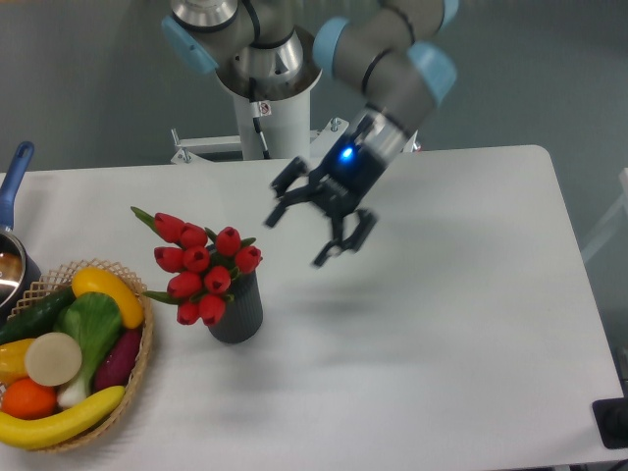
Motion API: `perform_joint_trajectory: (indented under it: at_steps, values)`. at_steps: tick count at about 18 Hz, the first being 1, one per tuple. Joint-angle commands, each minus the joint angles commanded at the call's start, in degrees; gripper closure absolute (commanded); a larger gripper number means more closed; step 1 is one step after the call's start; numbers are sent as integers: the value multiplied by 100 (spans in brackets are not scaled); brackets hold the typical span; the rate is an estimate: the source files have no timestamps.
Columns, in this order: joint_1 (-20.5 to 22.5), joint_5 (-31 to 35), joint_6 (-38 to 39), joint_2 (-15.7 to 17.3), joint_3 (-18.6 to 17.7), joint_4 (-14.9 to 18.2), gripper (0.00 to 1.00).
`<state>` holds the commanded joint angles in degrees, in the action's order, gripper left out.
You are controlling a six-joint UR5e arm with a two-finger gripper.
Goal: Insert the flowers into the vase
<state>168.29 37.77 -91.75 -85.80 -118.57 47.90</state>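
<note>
The flowers [200, 263], a bunch of red tulip buds with green leaves, stand in the vase [238, 312], a small dark ribbed cylinder left of the table's middle. The buds lean up and to the left over its rim, and the stems are hidden inside. My gripper [310, 234] hangs in the air to the right of the flowers and above them. Its fingers are spread apart and hold nothing. It is clear of the bunch and the vase.
A wicker basket [137, 368] of fruit and vegetables sits at the front left. A metal pot with a blue handle [14, 177] is at the left edge. The robot's white base [273, 118] stands behind the table. A dark object [613, 422] is at the right front corner.
</note>
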Motion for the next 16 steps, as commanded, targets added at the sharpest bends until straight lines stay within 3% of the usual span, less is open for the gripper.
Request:
perform_joint_trajectory:
  at_steps: [2,7,10,14,16]
  values:
    - [177,334,17,115,211,26,0]
    - [415,2100,-88,379,914,245,0]
    - [423,2778,-998,415,1116,745,0]
    - [738,3236,-2712,423,1494,1808,0]
    - [845,3245,-3189,441,1495,2003,0]
